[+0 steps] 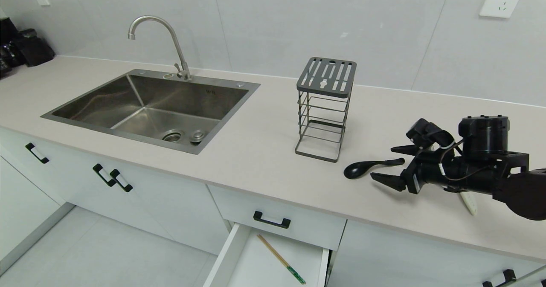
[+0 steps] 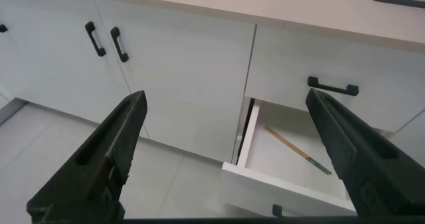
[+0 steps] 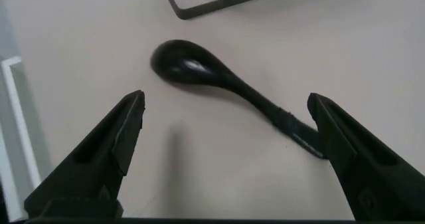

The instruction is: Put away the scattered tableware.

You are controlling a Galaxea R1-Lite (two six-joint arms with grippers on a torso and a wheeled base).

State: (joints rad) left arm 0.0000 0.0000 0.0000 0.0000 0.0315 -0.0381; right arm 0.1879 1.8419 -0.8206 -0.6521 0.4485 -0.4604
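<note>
Spoon (image 1: 356, 169) on counter (image 1: 256, 150), right end effector (image 1: 382, 162) splayed

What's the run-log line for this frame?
phase: pre-grasp | right gripper: open, aimed at black spoon on counter | left gripper: open, facing drawer | drawer: open, chopstick inside

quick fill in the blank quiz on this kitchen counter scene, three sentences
1. The glossy black spoon lies on the beige countertop beside the upright dark metal wire ___.
2. The pulled-out white drawer holds one wooden ___ with a green tip.
3. The right gripper, level with the spoon's handle, has its jaws ___.

Missing words: rack; chopstick; open.
</note>
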